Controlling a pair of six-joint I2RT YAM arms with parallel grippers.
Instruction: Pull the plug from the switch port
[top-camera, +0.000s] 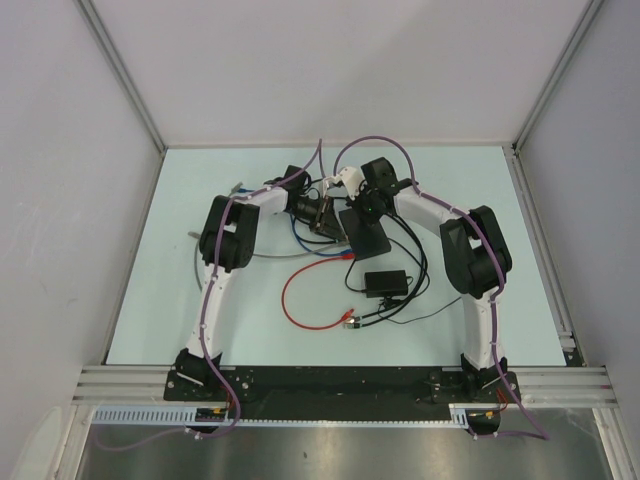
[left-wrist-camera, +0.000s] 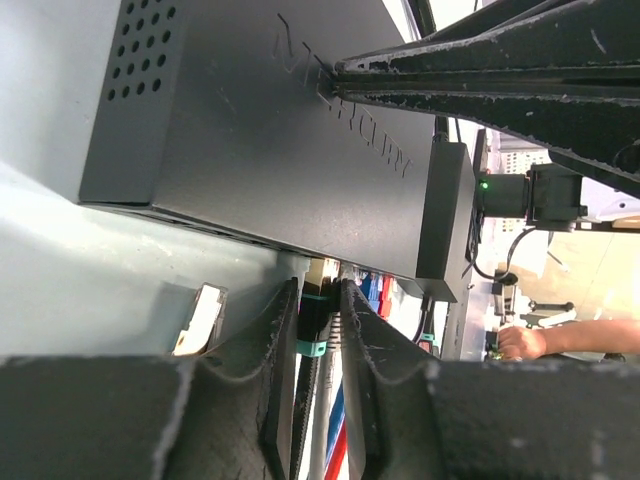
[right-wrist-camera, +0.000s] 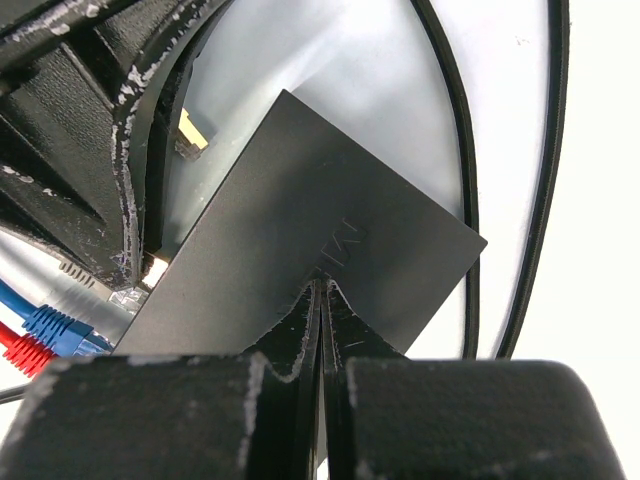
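Left pincer (left-wrist-camera: 320, 292) clamps plug (left-wrist-camera: 314, 345) at switch (left-wrist-camera: 280, 150) port.

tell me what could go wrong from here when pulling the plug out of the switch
The right end effector only presses its closed tips on the smooth lid of the switch, so the switch might slide and drag with the pull. The blue plug and red plug sit side by side near the left end effector; it could snag the wrong cable.
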